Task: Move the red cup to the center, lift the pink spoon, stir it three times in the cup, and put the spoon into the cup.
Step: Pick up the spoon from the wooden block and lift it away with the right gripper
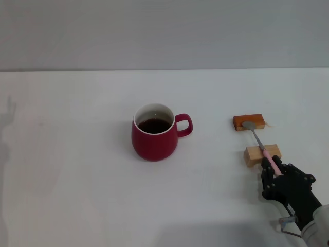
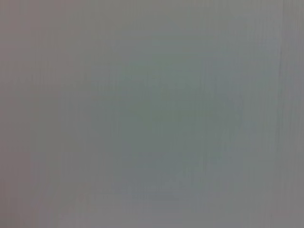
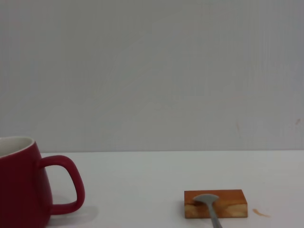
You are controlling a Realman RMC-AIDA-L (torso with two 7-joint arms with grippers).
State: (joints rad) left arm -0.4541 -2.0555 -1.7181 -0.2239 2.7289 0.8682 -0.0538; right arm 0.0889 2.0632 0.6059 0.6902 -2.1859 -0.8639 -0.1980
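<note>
The red cup (image 1: 154,140) stands near the middle of the white table with dark liquid inside and its handle turned toward my right side. It also fills the edge of the right wrist view (image 3: 21,183). The pink spoon (image 1: 259,141) lies across two wooden blocks. Its grey bowl (image 3: 206,199) rests on the far, darker block. My right gripper (image 1: 274,167) sits low at the near right, shut on the end of the spoon's pink handle. The left gripper is out of view, and the left wrist view shows only a blank grey surface.
The dark orange-brown block (image 1: 249,122) and the pale block (image 1: 262,154) lie right of the cup, one behind the other. A small orange stain (image 3: 260,213) marks the table beside the dark block. A plain wall stands behind the table (image 1: 77,154).
</note>
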